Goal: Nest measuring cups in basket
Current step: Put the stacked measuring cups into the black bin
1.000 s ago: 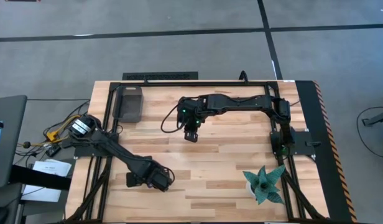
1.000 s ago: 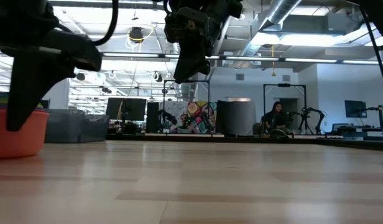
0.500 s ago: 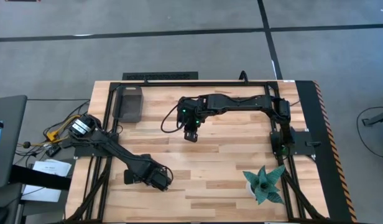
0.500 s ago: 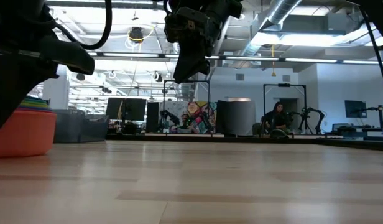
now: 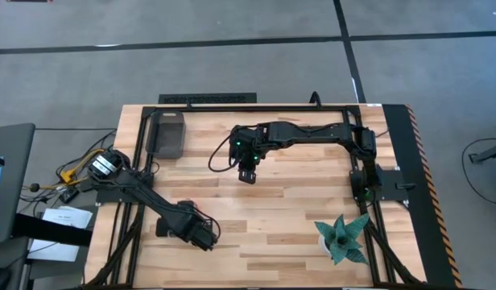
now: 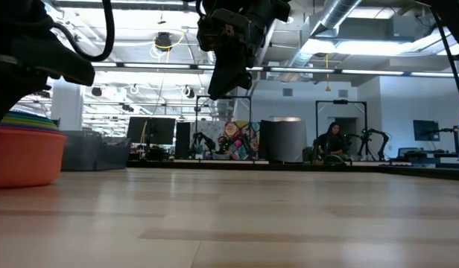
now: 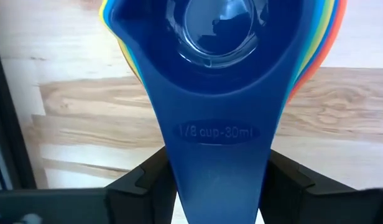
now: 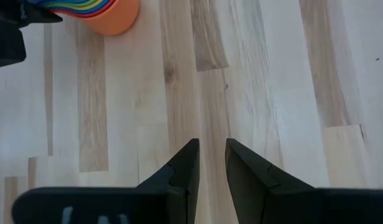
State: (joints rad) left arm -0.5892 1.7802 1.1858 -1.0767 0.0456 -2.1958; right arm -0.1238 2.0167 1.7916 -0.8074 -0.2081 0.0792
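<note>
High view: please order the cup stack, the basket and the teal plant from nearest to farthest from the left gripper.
1. Stack of nested measuring cups: at the left gripper, handle between its fingers.
2. Basket: far edge, left side.
3. Teal plant: near edge, right side, farthest.

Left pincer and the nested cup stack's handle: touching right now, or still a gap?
Touching. In the left wrist view the dark blue handle of the stack of measuring cups fills the space between the left pincer fingers, their inner edges meeting its sides.

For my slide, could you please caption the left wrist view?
Left gripper around the handle of nested measuring cups above the wooden table.
</note>
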